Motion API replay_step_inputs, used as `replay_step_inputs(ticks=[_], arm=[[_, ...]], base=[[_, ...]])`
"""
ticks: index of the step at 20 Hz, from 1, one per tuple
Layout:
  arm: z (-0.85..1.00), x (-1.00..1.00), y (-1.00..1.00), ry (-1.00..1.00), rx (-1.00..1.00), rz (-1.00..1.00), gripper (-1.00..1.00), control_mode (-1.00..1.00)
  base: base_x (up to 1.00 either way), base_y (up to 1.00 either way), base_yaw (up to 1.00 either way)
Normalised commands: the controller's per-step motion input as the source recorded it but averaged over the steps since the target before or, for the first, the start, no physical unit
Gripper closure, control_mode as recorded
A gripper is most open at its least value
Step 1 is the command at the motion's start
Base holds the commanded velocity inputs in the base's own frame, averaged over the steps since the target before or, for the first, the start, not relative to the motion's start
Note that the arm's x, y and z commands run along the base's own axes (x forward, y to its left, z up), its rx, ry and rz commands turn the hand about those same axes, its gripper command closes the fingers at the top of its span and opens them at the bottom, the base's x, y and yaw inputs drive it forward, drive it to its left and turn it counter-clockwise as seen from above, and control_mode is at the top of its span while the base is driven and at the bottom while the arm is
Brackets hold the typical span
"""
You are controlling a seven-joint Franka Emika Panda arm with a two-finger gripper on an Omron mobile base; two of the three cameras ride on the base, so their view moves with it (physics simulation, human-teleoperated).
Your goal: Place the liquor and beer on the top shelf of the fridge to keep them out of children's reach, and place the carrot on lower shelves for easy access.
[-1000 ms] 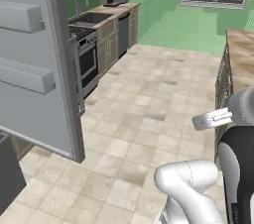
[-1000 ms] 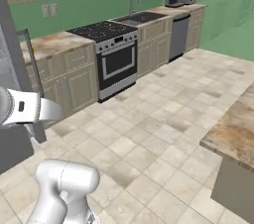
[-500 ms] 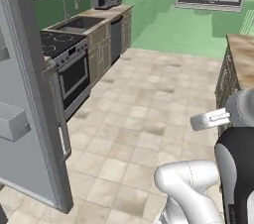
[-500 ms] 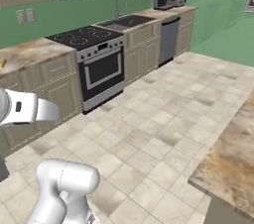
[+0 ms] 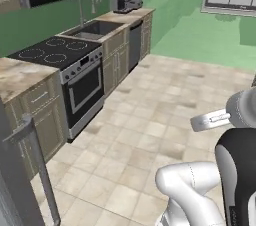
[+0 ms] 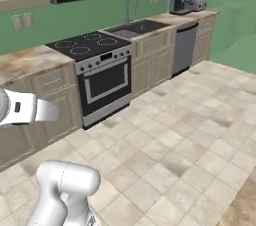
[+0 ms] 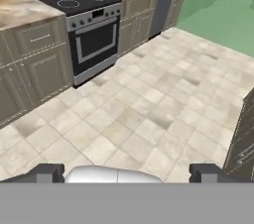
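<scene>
In the hand view my gripper (image 7: pixel 127 173) is open, its two dark fingertips (image 7: pixel 49 172) spread wide over bare floor tiles with nothing between them. Of the fridge (image 5: pixel 17 190), a slice of its grey door with a bar handle (image 5: pixel 37 162) stands at the lower left of the left base view. The liquor, the beer, the carrot and the fridge shelves are out of view.
A stove with oven (image 6: pixel 102 77) sits in a beige counter run (image 6: pixel 30 62), with a sink (image 6: pixel 132 27), a dishwasher (image 6: pixel 185 45) and a coffee machine (image 6: pixel 182 2) further along. An island counter corner (image 6: pixel 245 207) is at the right. Tiled floor (image 5: pixel 165 115) lies open ahead.
The whole picture has shifted: the base has driven forward, so the fridge door slides off to the left and the stove and counter run come closer. The arm's pose looks unchanged.
</scene>
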Motion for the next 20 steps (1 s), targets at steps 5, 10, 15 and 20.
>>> replay_step_inputs(ticks=[5,10,15,20], arm=[[0.00,0.00,0.00,0.00,0.00,0.00,-1.00,1.00],[0.00,0.00,0.00,0.00,0.00,0.00,-1.00,1.00],[0.00,0.00,0.00,0.00,0.00,0.00,-1.00,1.00],[0.00,0.00,0.00,0.00,0.00,0.00,-1.00,1.00]], base=[[1.00,0.06,0.46],[1.00,0.00,0.51],[1.00,0.00,0.50],[1.00,0.01,0.49]])
